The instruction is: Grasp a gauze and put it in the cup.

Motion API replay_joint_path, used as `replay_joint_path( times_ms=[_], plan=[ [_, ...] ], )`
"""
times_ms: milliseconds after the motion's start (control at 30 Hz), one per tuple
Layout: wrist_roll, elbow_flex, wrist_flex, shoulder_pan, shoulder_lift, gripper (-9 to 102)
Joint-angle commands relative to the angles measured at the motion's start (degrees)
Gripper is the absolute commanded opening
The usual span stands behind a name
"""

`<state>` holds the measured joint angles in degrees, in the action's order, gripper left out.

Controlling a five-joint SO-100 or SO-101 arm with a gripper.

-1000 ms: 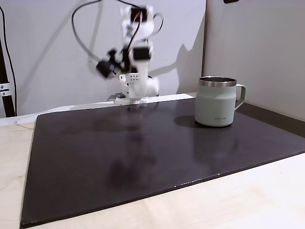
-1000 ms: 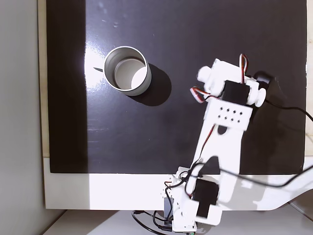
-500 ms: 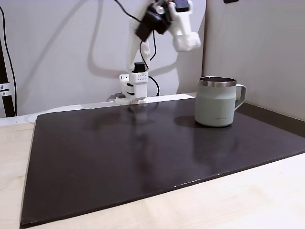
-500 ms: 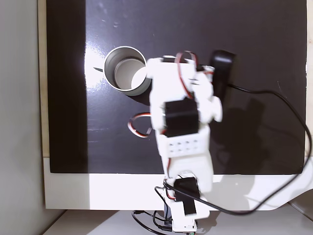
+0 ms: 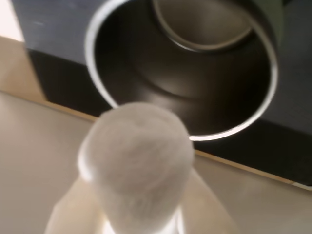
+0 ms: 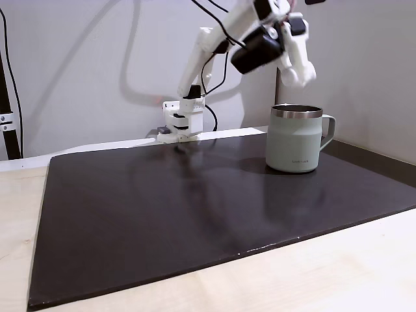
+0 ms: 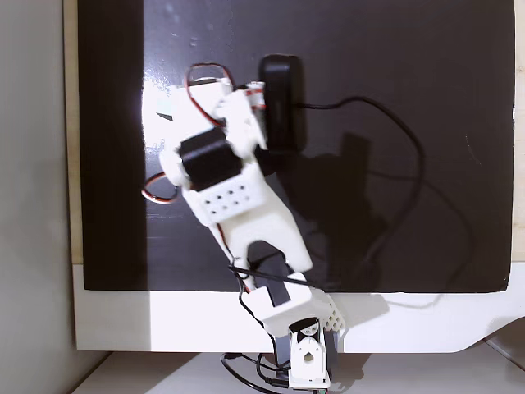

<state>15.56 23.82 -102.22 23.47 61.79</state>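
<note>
In a fixed view from the front, the arm (image 6: 214,39) has swung from the left side of the scene, where it stood one second ago, across to the right. Its gripper (image 6: 300,73) now hangs just above the steel rim of the cup (image 6: 296,138). In a fixed view from above, the arm (image 7: 238,197) now covers the place at the far left of the mat where the mug was open to the camera half a second ago.

In the wrist view the gauze (image 5: 136,161) is near the camera, a soft white roll with pale fingers (image 5: 68,214) on both sides of it, so the gripper is clenched on the roll. The dark opening of the cup (image 5: 229,129) lies beyond it, and the roll overlaps only the near edge of the rim. I judge that carrying is almost finished. The roll must still go a little farther over the opening before the release, otherwise it may hit the rim and fall outside.

The surface is a large black mat (image 6: 162,214), smooth and a little shiny, lying on a pale wooden table (image 6: 338,273). The arm's white base (image 6: 182,123) stands at the far edge of the mat. Behind it there is a plain light wall (image 6: 65,65), and on the right a second wall (image 6: 364,65) meets it at a corner.
</note>
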Motion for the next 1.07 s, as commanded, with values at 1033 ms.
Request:
replay_joint_path(
  times_ms=[1033],
  plan=[
    [-1.8,4.0,-0.8,3.6,0.5,41]
  ],
)
